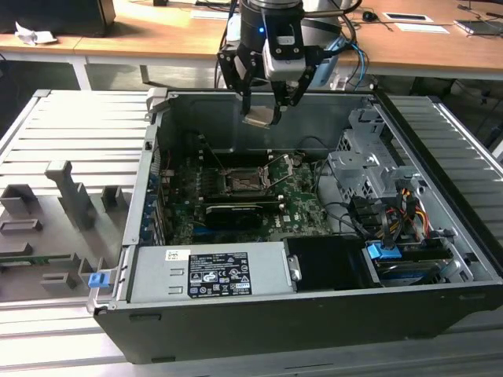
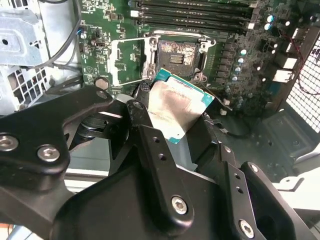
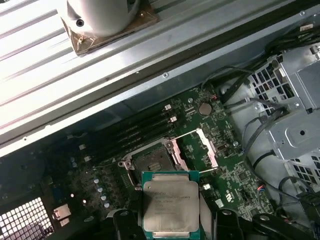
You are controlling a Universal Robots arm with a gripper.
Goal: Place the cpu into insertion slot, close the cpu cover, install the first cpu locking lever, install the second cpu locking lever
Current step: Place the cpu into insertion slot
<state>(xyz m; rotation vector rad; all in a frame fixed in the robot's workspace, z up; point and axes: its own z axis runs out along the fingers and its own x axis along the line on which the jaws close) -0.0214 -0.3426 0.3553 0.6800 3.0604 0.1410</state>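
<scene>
The gripper (image 1: 263, 111), clamped on the cpu (image 3: 170, 205), hangs high above the motherboard (image 1: 302, 208). The slot (image 3: 152, 161) lies empty, its cover (image 3: 209, 149) flipped open beside it. Every step after the pick-up appears undone.

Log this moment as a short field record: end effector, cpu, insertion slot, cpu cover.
end effector: shut on the cpu, above the open computer case
cpu: held above the motherboard, not seated
insertion slot: empty, dark centre exposed
cpu cover: open, lying beside the slot
</scene>
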